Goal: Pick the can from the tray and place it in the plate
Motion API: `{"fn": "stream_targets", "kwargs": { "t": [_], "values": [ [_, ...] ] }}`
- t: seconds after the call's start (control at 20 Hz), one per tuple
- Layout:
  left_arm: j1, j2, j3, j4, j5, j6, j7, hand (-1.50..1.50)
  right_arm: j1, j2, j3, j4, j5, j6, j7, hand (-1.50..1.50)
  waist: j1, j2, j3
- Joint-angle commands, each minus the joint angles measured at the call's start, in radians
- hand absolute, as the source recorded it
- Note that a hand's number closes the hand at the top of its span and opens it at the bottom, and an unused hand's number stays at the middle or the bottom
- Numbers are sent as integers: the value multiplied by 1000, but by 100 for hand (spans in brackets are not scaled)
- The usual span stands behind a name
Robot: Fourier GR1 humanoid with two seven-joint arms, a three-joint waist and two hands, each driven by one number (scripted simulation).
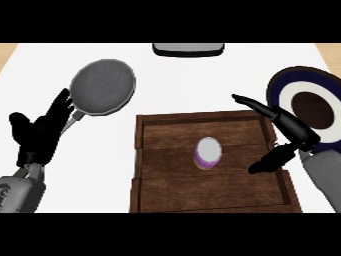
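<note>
A small can (208,153) with a purple side and a pale lid stands upright in the middle of the brown wooden tray (173,197). My right hand (291,131) hovers over the tray's right rim, open, fingers stretched up and left, thumb pointing down toward the can from the right; a gap separates it from the can. The plate (328,90), dark blue with a white ring and brown centre, lies at the right, partly behind that hand. At the left my left hand (40,130) rests open, fingers up.
A grey frying pan (103,86) lies at the upper left, its handle running down behind my left hand. A dark grey object (188,48) sits at the counter's far edge. Wooden floor shows beyond the white counter's corners.
</note>
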Motion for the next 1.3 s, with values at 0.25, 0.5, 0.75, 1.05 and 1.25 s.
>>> {"fn": "stream_targets", "kwargs": {
  "t": [0.25,0.5,0.75,1.05,1.25],
  "values": [
    [-25,-16,30,22,-38,-6,4,0,-26,-3,80,-139,128,104,260,-150,-4,-1,-1],
    [-46,-19,57,47,-42,-29,9,0,-32,15,106,-148,271,73,293,-150,-2,1,0],
    [14,-41,40,-14,-63,-41,32,0,-17,69,142,-154,377,88,363,-150,1,0,0],
    [58,-48,75,-60,-58,-65,20,0,-89,99,122,-175,416,236,477,-150,2,-1,0],
    [-11,-83,86,-14,-99,-60,32,0,-55,134,102,-105,495,235,390,-150,0,1,0]
  ]
}}
